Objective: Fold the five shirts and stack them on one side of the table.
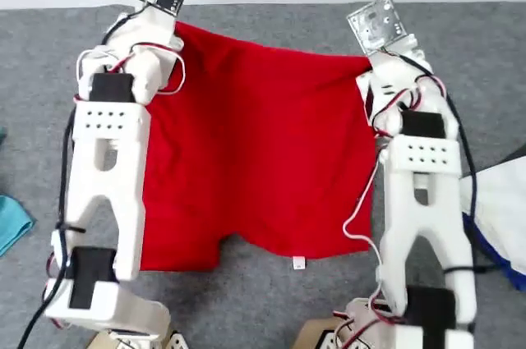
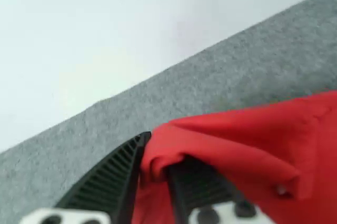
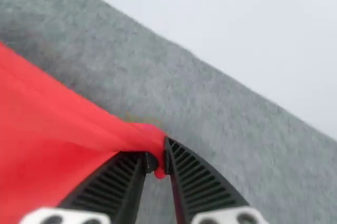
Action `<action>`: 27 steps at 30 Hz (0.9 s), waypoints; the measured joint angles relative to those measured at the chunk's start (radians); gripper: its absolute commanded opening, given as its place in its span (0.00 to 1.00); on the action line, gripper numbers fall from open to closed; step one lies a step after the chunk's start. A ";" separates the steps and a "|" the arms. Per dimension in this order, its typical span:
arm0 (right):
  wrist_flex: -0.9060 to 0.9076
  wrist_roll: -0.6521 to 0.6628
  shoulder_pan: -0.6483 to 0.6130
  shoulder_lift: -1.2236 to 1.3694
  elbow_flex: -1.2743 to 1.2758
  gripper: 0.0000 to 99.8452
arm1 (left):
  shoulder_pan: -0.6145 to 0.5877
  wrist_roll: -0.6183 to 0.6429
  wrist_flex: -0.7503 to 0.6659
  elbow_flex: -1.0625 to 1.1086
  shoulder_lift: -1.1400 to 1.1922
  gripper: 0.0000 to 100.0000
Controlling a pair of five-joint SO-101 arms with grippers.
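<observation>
The left gripper (image 2: 157, 156) and right gripper (image 3: 158, 156) each clamp a far corner of the red shirt (image 1: 255, 144). Its near hem seems to rest on the table (image 1: 246, 304).

1. The shirt (image 1: 255, 144) is plain bright red with no print, and it has a small white tag (image 1: 299, 263) at its edge.
2. The table (image 1: 271, 308) is a mottled grey.
3. My left arm (image 1: 103, 160) and right arm (image 1: 419, 176) are white with black blocks, and their wires (image 1: 393, 107) are red, black and white.
4. My left claw (image 2: 158, 153) and right claw (image 3: 157, 158) have black, finely ridged fingers (image 3: 195, 182) on white bases.
5. At one edge lies a teal cloth (image 1: 12, 222), and at the other a white cloth (image 1: 497, 201) with dark blue trim.
6. The wall (image 2: 105, 34) is pale white.
</observation>
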 measured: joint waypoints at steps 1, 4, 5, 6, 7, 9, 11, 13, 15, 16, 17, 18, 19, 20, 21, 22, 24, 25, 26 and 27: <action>-0.035 0.000 0.000 0.014 0.000 0.01 | -0.009 0.000 -0.029 0.000 0.014 0.00; -0.133 0.000 -0.002 0.066 -0.002 0.01 | -0.038 0.000 -0.107 0.000 0.055 0.00; -0.163 0.000 -0.003 0.092 -0.002 0.01 | -0.048 0.000 -0.135 0.000 0.074 0.00; -0.184 0.000 -0.003 0.120 -0.009 0.01 | -0.054 0.000 -0.160 0.000 0.094 0.00; -0.199 0.002 -0.003 0.150 -0.028 0.01 | -0.060 0.000 -0.183 0.000 0.114 0.00; -0.219 0.002 -0.003 0.209 -0.081 0.01 | -0.064 0.000 -0.219 0.000 0.152 0.00; -0.227 0.002 -0.006 0.272 -0.152 0.01 | -0.066 0.000 -0.252 0.000 0.181 0.00; -0.230 0.002 -0.015 0.339 -0.229 0.01 | -0.066 0.002 -0.292 0.000 0.213 0.00; -0.230 0.002 -0.023 0.408 -0.304 0.01 | -0.068 0.003 -0.336 0.000 0.250 0.00; -0.230 0.002 -0.029 0.443 -0.344 0.01 | -0.068 0.003 -0.358 0.000 0.264 0.00; -0.230 0.002 -0.034 0.476 -0.382 0.01 | -0.068 0.005 -0.376 0.000 0.279 0.00; -0.230 0.002 -0.040 0.509 -0.420 0.01 | -0.068 0.005 -0.390 0.000 0.298 0.00; -0.230 0.002 -0.044 0.540 -0.463 0.01 | -0.068 0.005 -0.397 -0.002 0.310 0.00; -0.230 0.002 -0.052 0.572 -0.505 0.01 | -0.072 0.005 -0.404 -0.011 0.328 0.00; -0.230 0.002 -0.057 0.605 -0.543 0.01 | -0.075 0.005 -0.405 -0.021 0.348 0.00; -0.230 0.008 -0.061 0.631 -0.578 0.01 | -0.077 0.005 -0.407 -0.043 0.370 0.00; -0.230 0.028 -0.068 0.683 -0.646 0.01 | -0.081 0.005 -0.407 -0.097 0.413 0.00; -0.230 0.032 -0.069 0.701 -0.672 0.01 | -0.083 0.005 -0.408 -0.126 0.434 0.00; -0.230 0.034 -0.069 0.720 -0.695 0.01 | -0.084 0.005 -0.408 -0.161 0.456 0.00; -0.230 0.040 -0.069 0.729 -0.710 0.01 | -0.084 0.005 -0.408 -0.196 0.476 0.00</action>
